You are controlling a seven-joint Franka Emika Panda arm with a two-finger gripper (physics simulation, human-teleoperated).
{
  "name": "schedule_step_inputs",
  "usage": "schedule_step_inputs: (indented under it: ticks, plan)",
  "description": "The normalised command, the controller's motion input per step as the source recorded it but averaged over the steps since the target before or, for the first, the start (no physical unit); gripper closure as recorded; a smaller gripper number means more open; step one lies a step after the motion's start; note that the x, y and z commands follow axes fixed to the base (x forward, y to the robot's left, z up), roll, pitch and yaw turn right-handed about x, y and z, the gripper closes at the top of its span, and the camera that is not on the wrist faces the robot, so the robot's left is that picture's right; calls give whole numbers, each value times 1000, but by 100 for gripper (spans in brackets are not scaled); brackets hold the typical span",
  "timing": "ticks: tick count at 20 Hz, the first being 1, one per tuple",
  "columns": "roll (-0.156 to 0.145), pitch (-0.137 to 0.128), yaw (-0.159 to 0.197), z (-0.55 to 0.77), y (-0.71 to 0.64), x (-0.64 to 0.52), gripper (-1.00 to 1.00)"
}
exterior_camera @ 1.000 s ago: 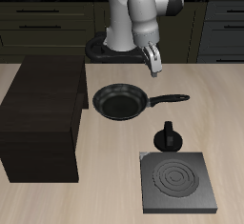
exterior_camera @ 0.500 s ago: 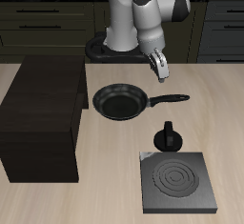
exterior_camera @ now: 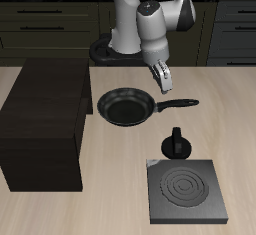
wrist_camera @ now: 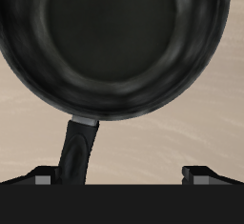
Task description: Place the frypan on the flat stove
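Note:
The frypan [exterior_camera: 125, 106] is a round black pan lying flat on the table, its long handle [exterior_camera: 178, 104] pointing away from the dark cabinet. My gripper [exterior_camera: 162, 79] hangs above the base of that handle, clear of it, with the jaws open and nothing between them. In the wrist view the frypan [wrist_camera: 119, 42] fills most of the picture; its handle [wrist_camera: 78, 147] runs toward one fingertip [wrist_camera: 43, 177] of the open gripper [wrist_camera: 122, 176]. The flat stove [exterior_camera: 185, 191], a dark grey slab with pale rings, lies near the table's front edge.
The stove's small black knob stands between the frypan's handle and the stove. A large dark brown cabinet box [exterior_camera: 42, 124] sits beside the pan. The robot's base [exterior_camera: 110, 49] is at the back.
The gripper has come down toward the frypan's handle and tilted a little. The pan, knob and stove have not moved.

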Motion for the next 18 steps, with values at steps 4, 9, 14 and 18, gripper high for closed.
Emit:
schedule_step_inputs:
  ticks: [4,9,14,18]
  plan:
    - [7,5,-8,-8,1,-34,-100]
    - [61,17,-29,-81,341,-149,-100]
    - [47,20,15,-142,263,-151,-100]
    - [-3,-6,19,-2,-2,63,-100]
